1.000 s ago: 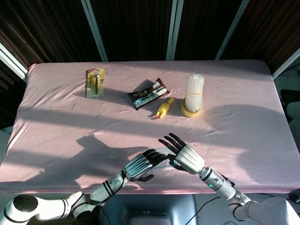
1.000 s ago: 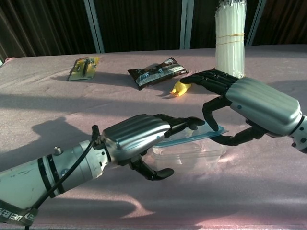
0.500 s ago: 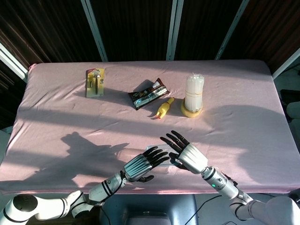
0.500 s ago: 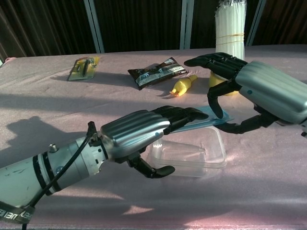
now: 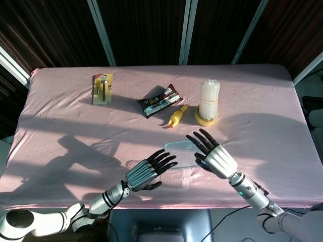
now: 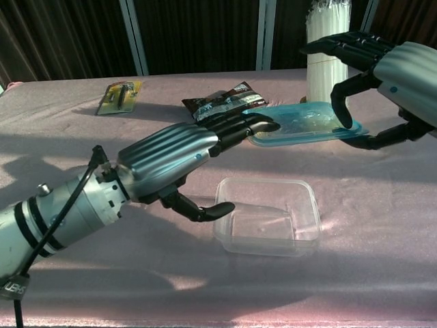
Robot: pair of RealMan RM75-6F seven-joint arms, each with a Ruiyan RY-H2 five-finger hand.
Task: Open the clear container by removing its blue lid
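Note:
The clear container (image 6: 308, 217) stands uncovered on the pink tablecloth near the front edge; in the head view the container (image 5: 177, 182) lies partly under my left hand. My right hand (image 6: 389, 75) pinches the blue lid (image 6: 307, 124) by its right edge between thumb and fingers and holds it level, well above the container and further back. In the head view the lid (image 5: 182, 151) shows just left of my right hand (image 5: 214, 155). My left hand (image 6: 179, 158) is stretched out flat and empty, its fingertips (image 6: 263, 125) at the lid's left edge, its thumb beside the container's left rim.
At the back right a bundle of white straws (image 5: 208, 100) stands in a yellow base. A yellow squeeze toy (image 5: 176, 116), a dark snack packet (image 5: 160, 101) and a yellow carded pack (image 5: 102, 88) lie further back. The table's front edge runs just behind my wrists.
My right hand has lifted the blue lid off the container and carried it up and back to the right. My left hand rose with it, fingers straightening.

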